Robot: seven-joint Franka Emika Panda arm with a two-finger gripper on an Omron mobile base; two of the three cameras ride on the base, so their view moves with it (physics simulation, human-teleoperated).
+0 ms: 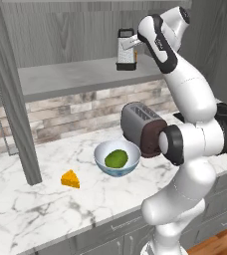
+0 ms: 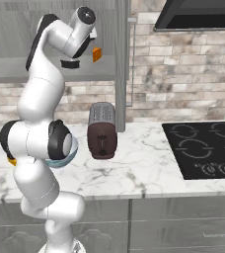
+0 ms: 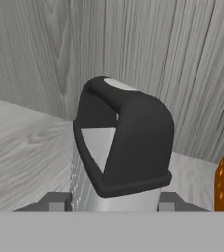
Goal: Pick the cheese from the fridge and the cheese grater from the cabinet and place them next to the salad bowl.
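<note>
On the counter (image 1: 31,199) near me, the cheese (image 1: 70,179) lies left of the bowl (image 1: 117,158). My arm reaches up to the cabinet (image 1: 75,74) shelf, where my gripper (image 1: 133,45) grasps the grater (image 1: 126,50) standing upright.

I'm seeing the cheese grater (image 1: 126,50) showing dull silver metal walls, perforated and rough, under a smooth matt black handle, and it's standing on the flat grey shelf of the cabinet (image 1: 51,30), whose back is showing a matt grey wood grain. Below, the counter (image 1: 31,204) is gleaming as polished white marble with grey veins, the toaster (image 1: 141,127) is looking like brushed metal with dark ends, and the salad bowl (image 1: 101,154) is shining like glazed ceramic. The cheese (image 1: 70,179) is looking waxy and pitted.
</note>
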